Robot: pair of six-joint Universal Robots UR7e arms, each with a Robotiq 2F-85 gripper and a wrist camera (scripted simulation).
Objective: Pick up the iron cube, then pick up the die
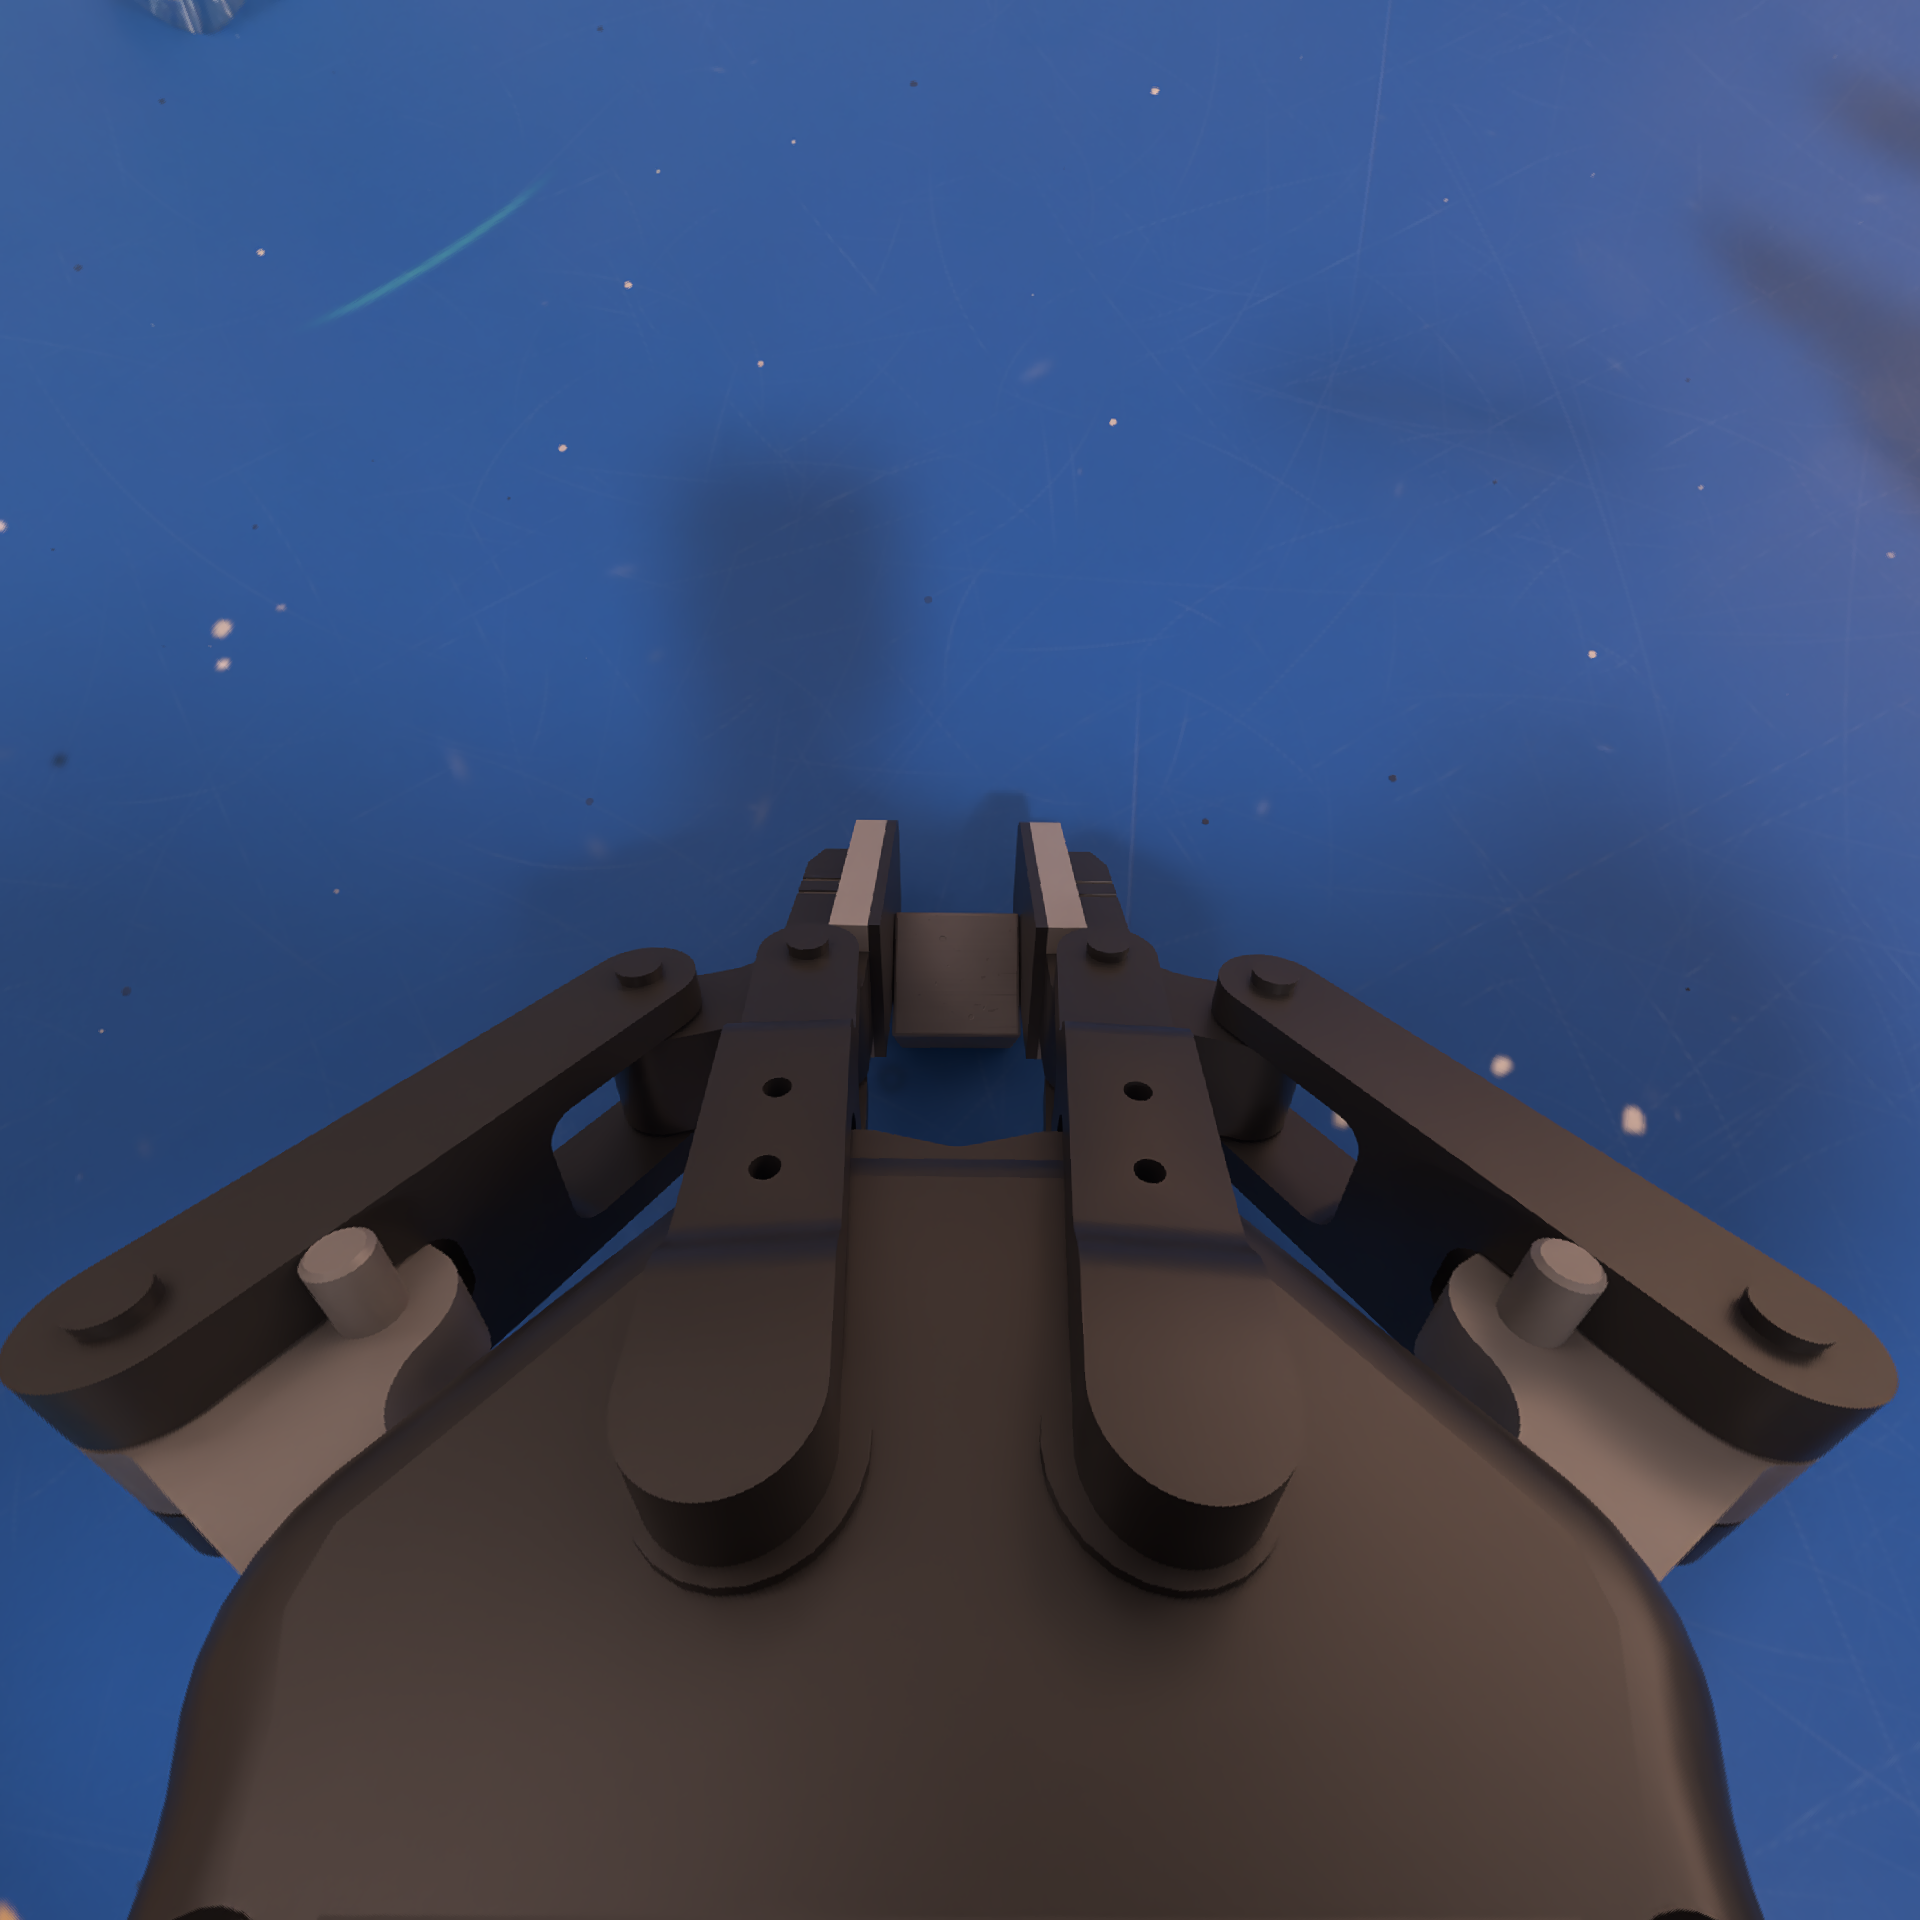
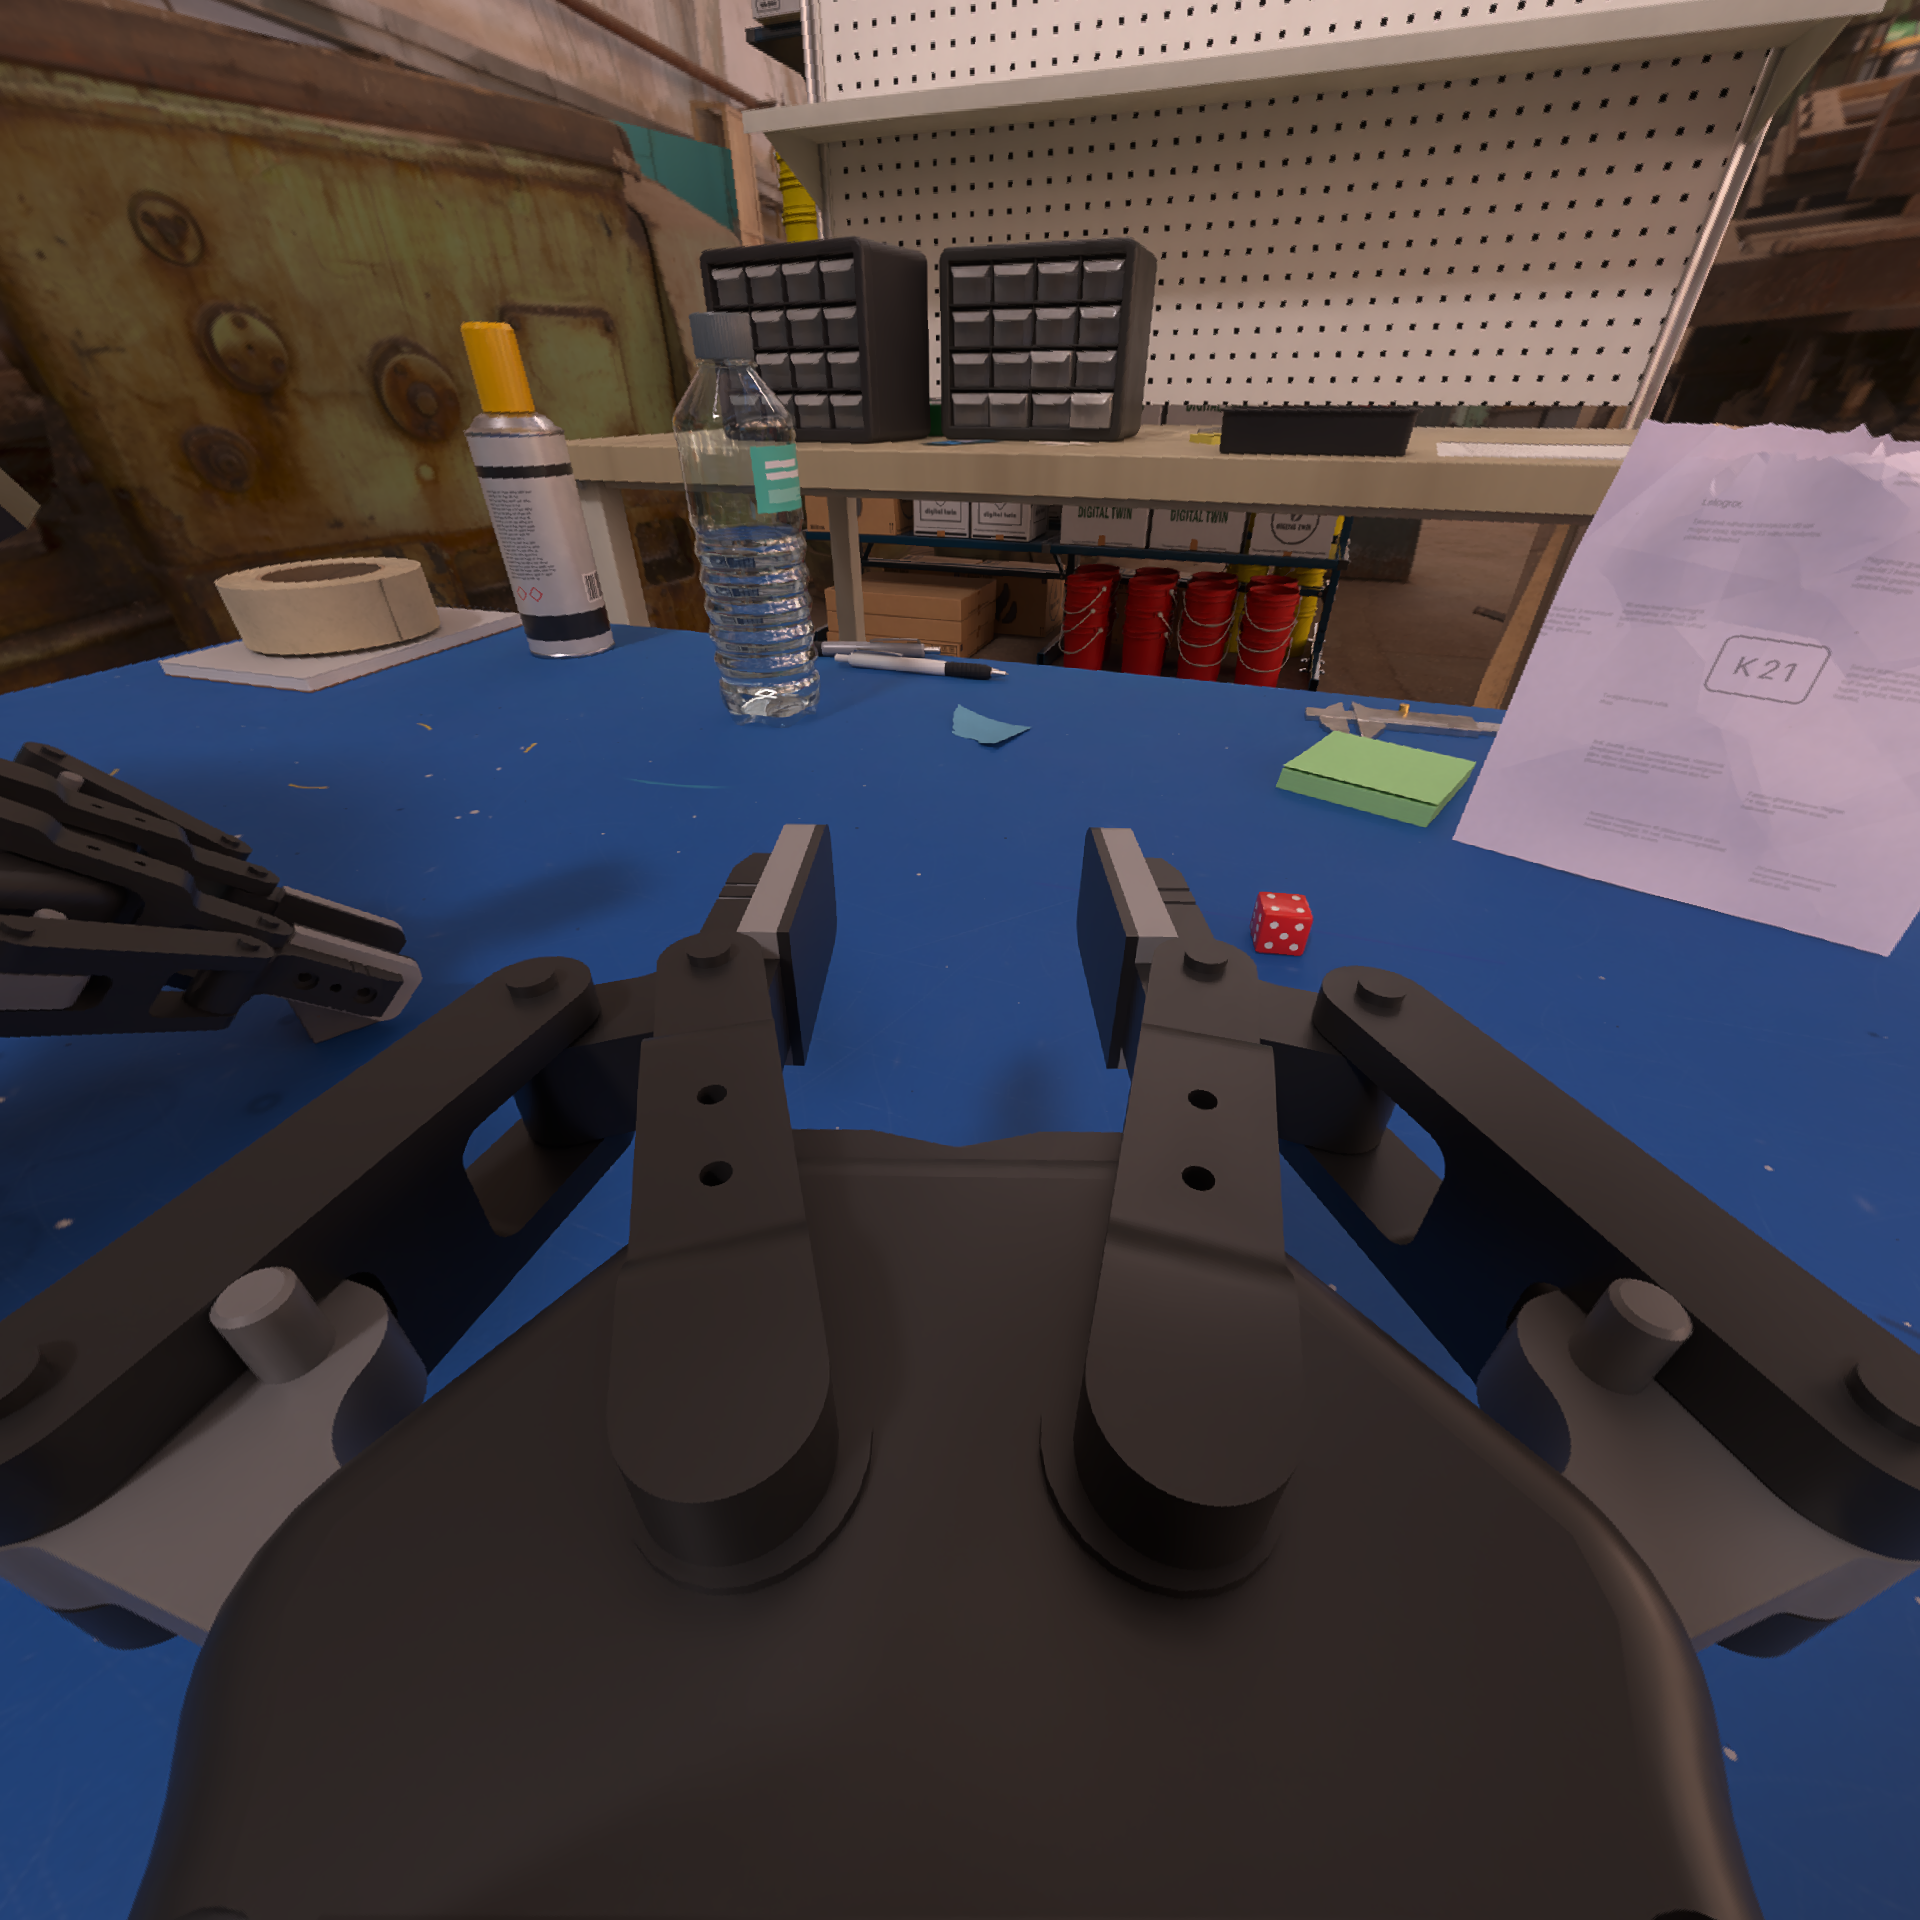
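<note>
Ahead of you stands a workshop: a white pegboard wall [image 2: 1299, 208] at twelve o'clock over a bench bearing two dark drawer cabinets [image 2: 1044, 338], with a rusty green machine [image 2: 312, 343] at ten o'clock. The blue table [image 2: 623, 831] fills your near view, scratched and flecked with pale specks. A crumpled printed sheet [image 2: 1714, 675] leans at two o'clock, with a green pad [image 2: 1377, 777] just beside it. A water bottle [image 2: 750, 530], a spray can [image 2: 532, 499] and a tape roll [image 2: 327, 603] line the far edge from twelve to ten o'clock. Your right gripper [image 2: 956, 935] hangs wide open and empty over the table. The red die [image 2: 1282, 922] lies on the table just beside its fingertip, at one o'clock. Your left gripper [image 1: 956, 873] is clamped on the iron cube [image 1: 956, 977], held clear above the blue surface.
</note>
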